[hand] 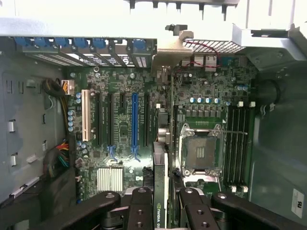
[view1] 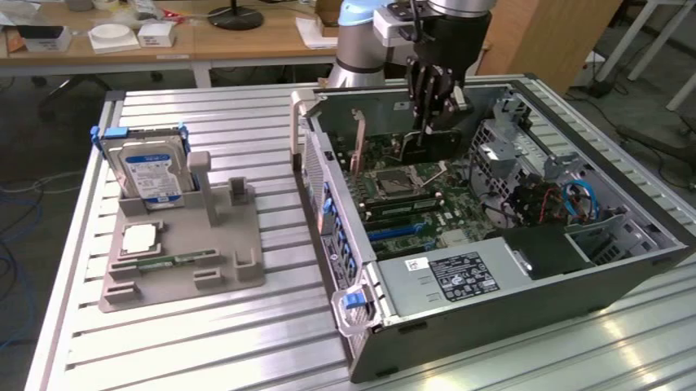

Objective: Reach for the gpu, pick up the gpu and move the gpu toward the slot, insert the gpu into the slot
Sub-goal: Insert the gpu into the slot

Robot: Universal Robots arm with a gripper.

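This looks like a robotics lab or test workshop. An open computer case point(view1: 511, 269) lies on its side on a slatted aluminium table point(view1: 218, 350), its motherboard point(hand: 122, 81) bare. Beside the case, on the exterior view's left, a grey fixture point(view1: 185, 269) holds a hard drive point(view1: 152, 173) upright. Just behind the case stands a robot arm's base point(view1: 357, 57). Beyond that, wooden desks point(view1: 250, 45) carry what may be small white boxes point(view1: 114, 37). Loose cables point(view1: 13, 244) trail on the floor, well left of the case.
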